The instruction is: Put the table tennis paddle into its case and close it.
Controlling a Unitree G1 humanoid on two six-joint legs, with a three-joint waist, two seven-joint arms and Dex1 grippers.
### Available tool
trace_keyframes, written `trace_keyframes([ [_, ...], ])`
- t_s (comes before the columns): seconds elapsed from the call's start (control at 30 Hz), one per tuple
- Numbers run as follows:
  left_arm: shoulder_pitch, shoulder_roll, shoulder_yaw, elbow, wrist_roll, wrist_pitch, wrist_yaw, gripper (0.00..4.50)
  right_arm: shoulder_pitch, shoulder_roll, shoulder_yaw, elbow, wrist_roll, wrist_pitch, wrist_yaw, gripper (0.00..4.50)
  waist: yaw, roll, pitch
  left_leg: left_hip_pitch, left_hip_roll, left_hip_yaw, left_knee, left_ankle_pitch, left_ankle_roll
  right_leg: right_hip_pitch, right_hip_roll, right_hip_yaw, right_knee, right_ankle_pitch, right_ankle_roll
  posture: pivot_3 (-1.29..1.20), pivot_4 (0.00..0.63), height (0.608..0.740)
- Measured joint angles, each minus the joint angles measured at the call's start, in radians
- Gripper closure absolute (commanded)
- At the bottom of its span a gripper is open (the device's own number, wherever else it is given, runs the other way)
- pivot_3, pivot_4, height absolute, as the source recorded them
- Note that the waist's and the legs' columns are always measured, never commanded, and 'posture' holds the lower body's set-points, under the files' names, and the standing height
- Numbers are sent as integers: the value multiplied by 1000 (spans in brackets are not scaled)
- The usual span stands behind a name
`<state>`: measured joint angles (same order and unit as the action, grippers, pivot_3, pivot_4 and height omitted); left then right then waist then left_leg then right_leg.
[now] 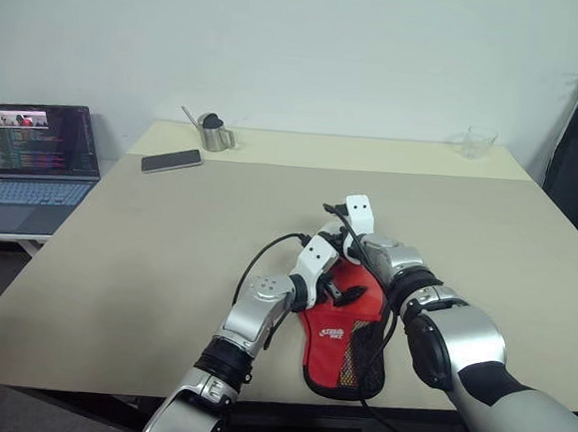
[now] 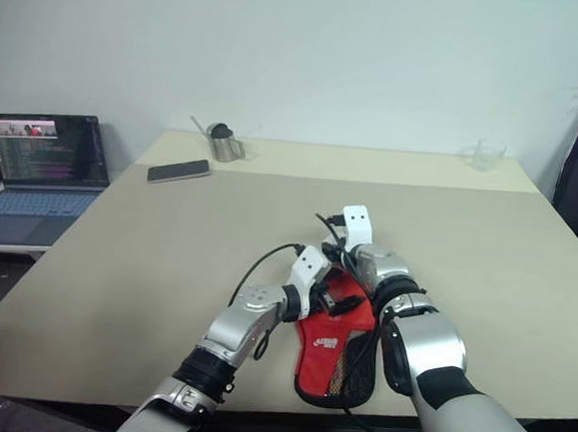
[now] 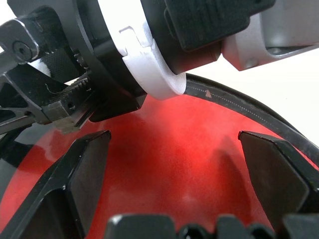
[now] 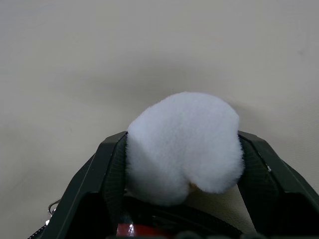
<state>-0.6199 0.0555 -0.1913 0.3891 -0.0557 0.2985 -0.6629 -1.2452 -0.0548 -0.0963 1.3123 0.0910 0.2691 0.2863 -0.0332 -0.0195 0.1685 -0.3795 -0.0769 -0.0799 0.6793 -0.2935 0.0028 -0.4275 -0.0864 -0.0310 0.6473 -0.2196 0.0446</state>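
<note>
The case [image 1: 342,340], red face up, is seen at the bench's [image 1: 165,266] six o'clock edge. The left hand [image 3: 174,164] is spread over it; the right hand's state cannot be told. Zipping apparently remains.

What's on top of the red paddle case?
Both end effectors sit over the case: the left end effector open above its red cloth, the right end effector at its far end. They cover that end, so I can't see any paddle inside.
</note>
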Motion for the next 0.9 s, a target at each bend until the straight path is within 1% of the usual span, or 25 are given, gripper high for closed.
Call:
trace_keyframes([
  [0.17,6,4,0,-7,0,1,6,0,0,2,-3,0,-1,-2,-5,3336,0,0,0,0,0,0,0,0,0,0,0,0,0,0,0,0,150,740],
  [0.23,6,3,0,-7,0,2,7,0,0,3,-3,0,-1,-3,-6,3756,0,1,0,0,0,0,0,0,0,0,0,0,0,0,0,0,150,740],
  [0.33,6,-1,0,-7,-1,4,10,0,0,3,-4,0,-1,-8,-12,4113,0,1,-1,0,0,0,0,0,0,0,0,0,0,0,0,0,150,740],
  [0.67,6,-13,0,-5,-5,5,19,0,0,-31,-30,1,-3,-30,-96,4165,1,1,-1,0,0,0,0,0,0,0,0,0,0,0,0,0,150,740],
  [0.9,1,-21,-1,6,-5,0,17,0,0,-61,-39,10,-17,-40,-120,4167,5,1,-1,0,0,0,0,0,0,0,0,0,0,0,0,0,150,740],
])
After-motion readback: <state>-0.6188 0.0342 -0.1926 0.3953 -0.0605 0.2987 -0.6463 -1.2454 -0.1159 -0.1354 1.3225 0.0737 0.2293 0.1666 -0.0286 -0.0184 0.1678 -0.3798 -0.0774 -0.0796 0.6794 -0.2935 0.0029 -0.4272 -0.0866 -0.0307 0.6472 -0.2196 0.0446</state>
